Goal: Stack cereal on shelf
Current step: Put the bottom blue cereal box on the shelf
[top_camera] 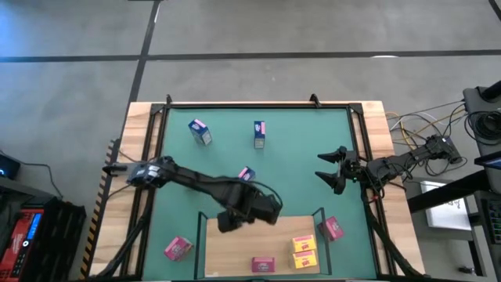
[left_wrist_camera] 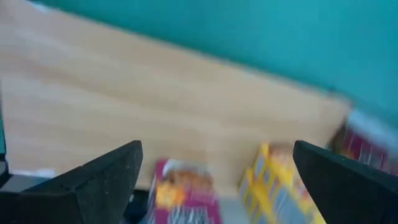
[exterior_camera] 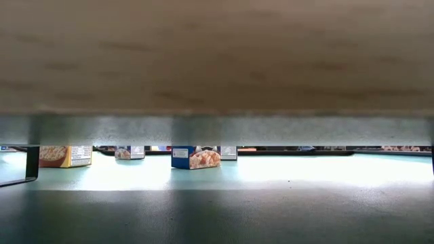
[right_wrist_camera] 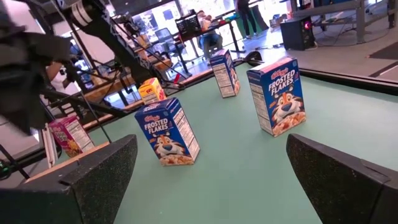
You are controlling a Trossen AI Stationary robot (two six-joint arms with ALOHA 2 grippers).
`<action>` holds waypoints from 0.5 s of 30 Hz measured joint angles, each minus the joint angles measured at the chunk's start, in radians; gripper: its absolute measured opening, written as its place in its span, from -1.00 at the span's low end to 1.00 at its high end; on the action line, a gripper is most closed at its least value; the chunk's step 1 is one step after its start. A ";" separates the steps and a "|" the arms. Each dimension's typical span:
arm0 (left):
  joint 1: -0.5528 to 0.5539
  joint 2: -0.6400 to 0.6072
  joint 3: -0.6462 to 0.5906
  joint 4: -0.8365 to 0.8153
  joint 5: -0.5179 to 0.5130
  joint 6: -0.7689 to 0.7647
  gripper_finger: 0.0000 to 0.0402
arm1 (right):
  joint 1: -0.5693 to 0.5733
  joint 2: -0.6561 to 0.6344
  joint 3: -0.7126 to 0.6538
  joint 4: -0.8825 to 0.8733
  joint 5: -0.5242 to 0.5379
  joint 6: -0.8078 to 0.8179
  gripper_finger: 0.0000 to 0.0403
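The shelf point(top_camera: 235, 251), a light-wood board with dark corner posts, lies at the table's near edge. On it rest a pink cereal box point(top_camera: 263, 265) and two yellow ones point(top_camera: 304, 244). My left gripper point(top_camera: 235, 219) hangs open over the board's far edge, pointing down; in its wrist view point(left_wrist_camera: 217, 149) the pink box point(left_wrist_camera: 183, 193) and a yellow box point(left_wrist_camera: 273, 183) lie below it, untouched. Three blue boxes point(top_camera: 199, 131) point(top_camera: 259, 134) point(top_camera: 246, 174) stand on the green mat. My right gripper point(top_camera: 325, 170) waits open at the table's right side.
One pink box point(top_camera: 178, 248) lies on the mat left of the shelf and another point(top_camera: 331, 228) by its right far post. A dark frame point(top_camera: 258, 104) rims the mat. The low view looks under the board point(exterior_camera: 217, 54) at boxes on the mat point(exterior_camera: 195, 157).
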 joint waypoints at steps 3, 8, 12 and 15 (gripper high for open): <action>0.054 -0.001 -0.001 -0.052 -0.008 -0.059 0.99 | 0.000 0.000 0.000 0.000 0.000 0.000 0.99; 0.138 -0.001 -0.003 -0.095 -0.044 -0.120 0.99 | 0.000 0.000 0.000 0.000 0.000 0.000 0.99; 0.191 -0.001 -0.010 -0.129 -0.060 -0.156 0.99 | 0.000 0.000 0.000 0.000 0.000 0.000 0.99; 0.216 0.004 -0.029 -0.131 -0.060 -0.192 0.99 | 0.000 0.000 0.000 0.000 0.000 0.000 0.99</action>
